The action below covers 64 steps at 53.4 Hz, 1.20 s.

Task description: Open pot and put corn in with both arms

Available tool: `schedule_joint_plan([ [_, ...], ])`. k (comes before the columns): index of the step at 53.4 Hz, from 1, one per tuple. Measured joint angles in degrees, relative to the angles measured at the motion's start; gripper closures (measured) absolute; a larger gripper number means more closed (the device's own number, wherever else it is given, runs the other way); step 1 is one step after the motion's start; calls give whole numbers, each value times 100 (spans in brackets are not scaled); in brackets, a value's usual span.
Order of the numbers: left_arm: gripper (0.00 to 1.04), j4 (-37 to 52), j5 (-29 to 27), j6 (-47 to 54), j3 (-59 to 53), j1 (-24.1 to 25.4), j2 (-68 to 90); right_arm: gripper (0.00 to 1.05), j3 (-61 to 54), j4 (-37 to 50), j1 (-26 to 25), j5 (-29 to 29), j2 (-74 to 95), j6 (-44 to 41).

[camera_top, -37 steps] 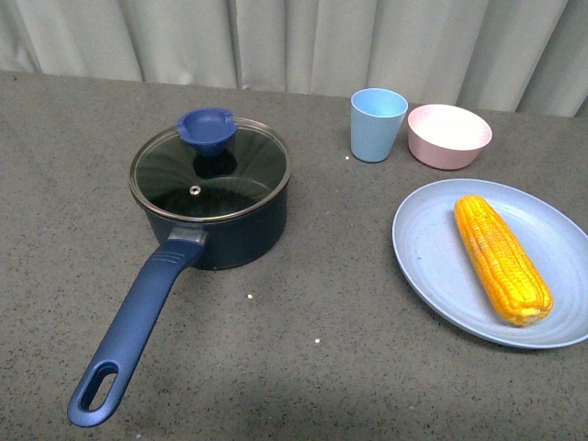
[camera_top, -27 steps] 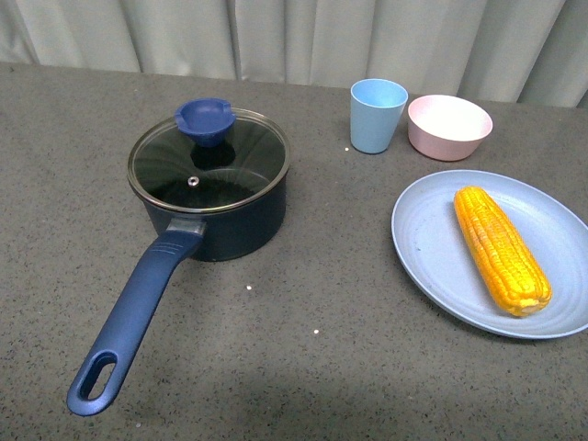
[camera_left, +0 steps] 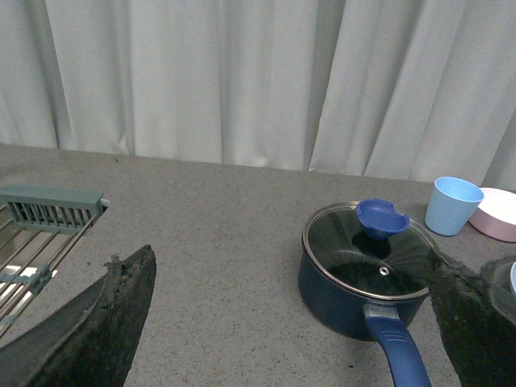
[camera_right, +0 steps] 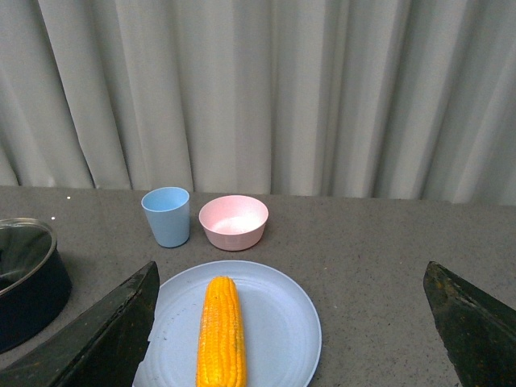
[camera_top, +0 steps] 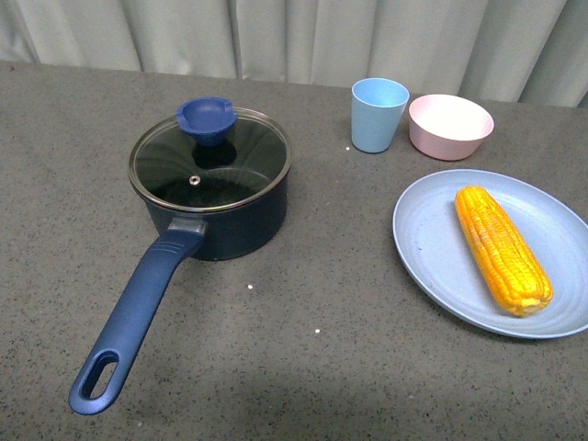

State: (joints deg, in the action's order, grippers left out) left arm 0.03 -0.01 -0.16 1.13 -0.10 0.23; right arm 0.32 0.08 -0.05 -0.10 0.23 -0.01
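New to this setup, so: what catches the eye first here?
The bright yellow corn on a blue plate at the right stands out most. At the left sits the navy pot, glass lid on, its long handle pointing toward the camera. A blue cup and pink bowl stand behind the plate.

A pot (camera_top: 239, 225) stands on a table (camera_top: 322, 303). A lid (camera_top: 209, 170) sits on the pot, with the lid's knob (camera_top: 206, 119) toward the pot's far edge. The pot's handle (camera_top: 138, 312) runs out toward the viewer and slightly left. Right of the pot, well apart, lies a plate (camera_top: 432, 248) with the corn (camera_top: 503, 250) on it, lying front to back. Behind and right of the pot stands a cup (camera_top: 378, 114), with a bowl (camera_top: 450, 126) just beside it on the side away from the pot. A curtain (camera_top: 367, 37) hangs behind the pot, past the table's far edge.
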Motion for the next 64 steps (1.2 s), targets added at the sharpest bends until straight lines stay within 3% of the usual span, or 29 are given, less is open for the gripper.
schedule_joint_plan([
  [64,6,0,0,0,0,0,0,9,0,0,0,0,0,0],
])
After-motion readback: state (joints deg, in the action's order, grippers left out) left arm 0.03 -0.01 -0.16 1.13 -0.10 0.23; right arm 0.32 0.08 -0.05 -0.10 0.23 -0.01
